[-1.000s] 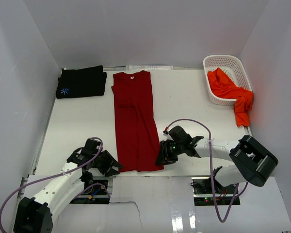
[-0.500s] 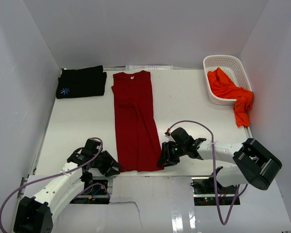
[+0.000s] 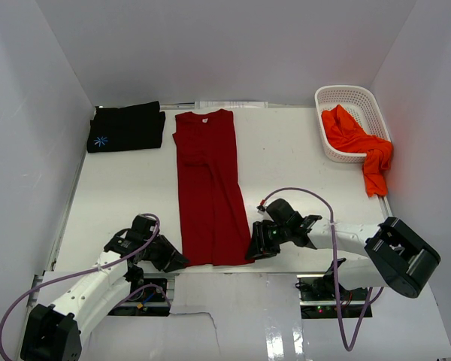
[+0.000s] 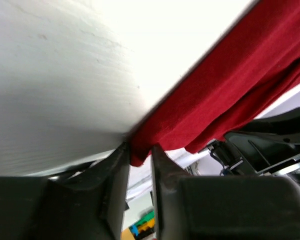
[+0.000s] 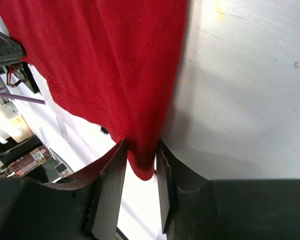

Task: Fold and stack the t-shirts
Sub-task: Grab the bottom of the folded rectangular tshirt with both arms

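Note:
The dark red t-shirt [image 3: 209, 188] lies folded into a long strip down the middle of the table, collar at the far end. Its near hem lies just short of the table's front edge. My left gripper [image 3: 182, 262] is closing on the near left corner, and the left wrist view shows the red cloth [image 4: 230, 80] between the jaws of the gripper [image 4: 140, 152]. My right gripper [image 3: 252, 252] has the near right corner, with the cloth [image 5: 105, 60] between its jaws [image 5: 140, 160]. The black t-shirt [image 3: 126, 128] lies folded at the far left. The orange-red t-shirt [image 3: 353, 139] spills out of the basket.
The white slotted basket [image 3: 346, 92] stands at the far right corner. White walls close in the table on three sides. Cables and electronics [image 5: 15, 125] sit below the table's front edge, to the left and right of the hem.
The left gripper's jaws are closing onto the shirt's near left corner. The right gripper has shifted slightly toward the front edge while keeping its corner.

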### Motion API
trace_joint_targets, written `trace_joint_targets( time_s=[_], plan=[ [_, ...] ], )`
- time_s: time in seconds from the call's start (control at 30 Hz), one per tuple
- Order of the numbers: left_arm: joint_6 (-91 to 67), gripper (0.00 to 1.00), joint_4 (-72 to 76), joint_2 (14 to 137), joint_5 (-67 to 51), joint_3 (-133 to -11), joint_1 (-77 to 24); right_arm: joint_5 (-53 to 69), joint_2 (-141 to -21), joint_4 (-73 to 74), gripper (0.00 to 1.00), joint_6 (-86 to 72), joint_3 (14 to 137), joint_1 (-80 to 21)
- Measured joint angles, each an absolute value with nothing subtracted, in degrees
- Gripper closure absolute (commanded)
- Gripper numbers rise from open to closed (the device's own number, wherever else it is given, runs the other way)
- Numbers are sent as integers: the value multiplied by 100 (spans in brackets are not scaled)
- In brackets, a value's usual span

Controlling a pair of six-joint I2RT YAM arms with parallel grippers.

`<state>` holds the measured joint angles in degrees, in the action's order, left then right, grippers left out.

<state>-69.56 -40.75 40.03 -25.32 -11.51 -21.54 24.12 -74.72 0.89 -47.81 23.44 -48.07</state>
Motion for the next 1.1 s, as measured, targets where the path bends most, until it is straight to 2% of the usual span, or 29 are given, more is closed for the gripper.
trace_joint_targets(
  time_s=[0.03,0.13,0.23,0.33,0.67,1.1],
  plan=[
    [-6967,77,-4075,4003,-2504,-1155,-2156,2412,-7470,99,65,-4781,2344,-4807],
    [-6973,89,-4071,4040,-2349,-1166,-2161,2397,-7467,117,71,-4781,2324,-4810],
    [-6971,92,-4045,4119,-2329,-1203,-2161,2403,-7467,115,75,-4792,2279,-4810],
    [-6971,100,-4036,4139,-2329,-1208,-2161,2412,-7476,113,92,-4797,2246,-4825],
    [-6969,100,-3804,4250,-2429,-1173,-2161,2434,-7476,183,92,-4866,2241,-4851],
    [-6770,100,-4224,4429,-2080,-1577,-2163,2139,-7192,1192,92,-4709,2694,-4877]
  ],
)
